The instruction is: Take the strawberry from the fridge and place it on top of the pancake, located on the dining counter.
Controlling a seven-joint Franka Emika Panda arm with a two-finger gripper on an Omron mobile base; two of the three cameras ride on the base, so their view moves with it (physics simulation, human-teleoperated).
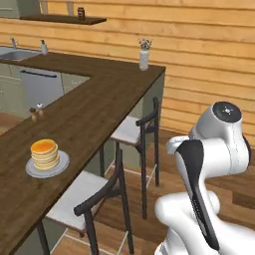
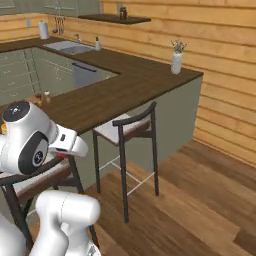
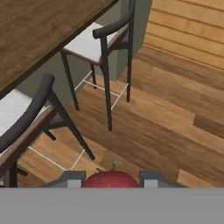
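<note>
Hand view shows the gripper [image 3: 111, 180] clamped on the strawberry [image 3: 109, 179]. Carrying is underway; next it must reach the pancake [image 1: 45, 153] on the dining counter [image 1: 89, 114].

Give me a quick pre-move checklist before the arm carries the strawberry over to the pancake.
1. Strawberry sits between the pincer tips: ok.
2. Pancake stack on its plate, top bare: ok.
3. Dining counter around the plate free; shakers stand well apart: ok.
4. Pincer over the counter: not ok, hand view looks down at floor and stools.
5. Stools tucked along the counter edge, possible snag for a low swing: cannot tell.
</note>
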